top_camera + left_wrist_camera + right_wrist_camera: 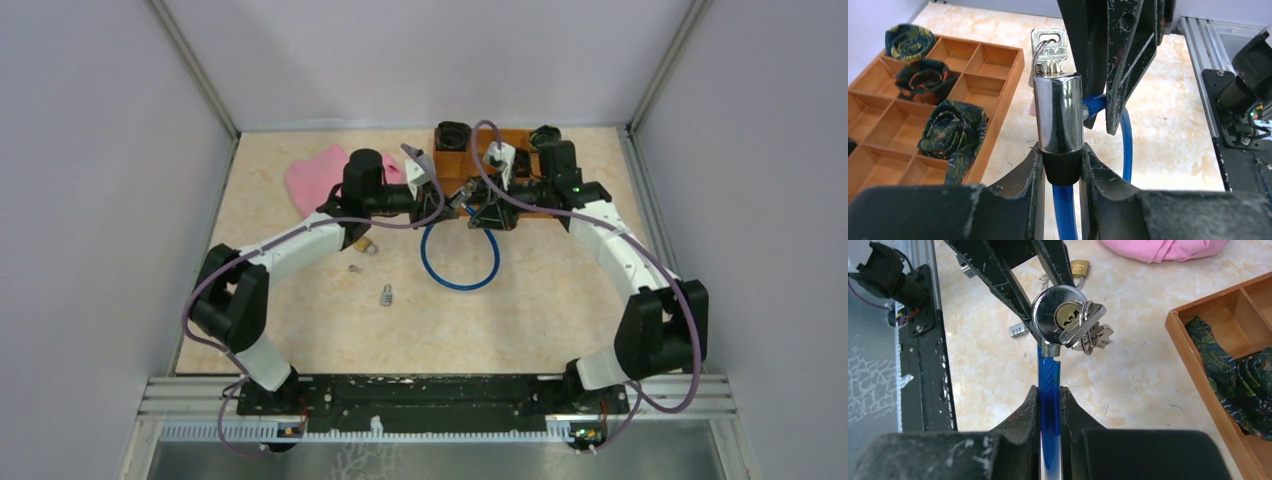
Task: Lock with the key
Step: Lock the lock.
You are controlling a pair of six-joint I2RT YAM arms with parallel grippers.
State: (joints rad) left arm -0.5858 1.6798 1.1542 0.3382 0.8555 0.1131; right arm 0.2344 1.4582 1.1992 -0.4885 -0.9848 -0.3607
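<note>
A blue cable lock (pixel 459 262) has a chrome cylinder (pixel 1058 112) raised above the table between both arms. A silver key (pixel 1049 47) on a ring sits in the cylinder's keyhole; from the right wrist the key (pixel 1083 322) crosses the brass keyway of the cylinder (pixel 1048 310). My left gripper (pixel 1062 167) is shut on the black collar at the cylinder's base. My right gripper (pixel 1049 400) is shut on the blue cable (pixel 1049 375) just below where it enters the cylinder's side. In the top view the left gripper (pixel 441 199) and right gripper (pixel 484 209) face each other.
A wooden compartment tray (pixel 998 125) with rolled patterned ties lies at the back, its corner (pixel 1175 322) near the right gripper. A pink cloth (pixel 315 180) lies back left. A brass padlock (pixel 365 245) and a small combination padlock (pixel 386 295) rest under the left arm.
</note>
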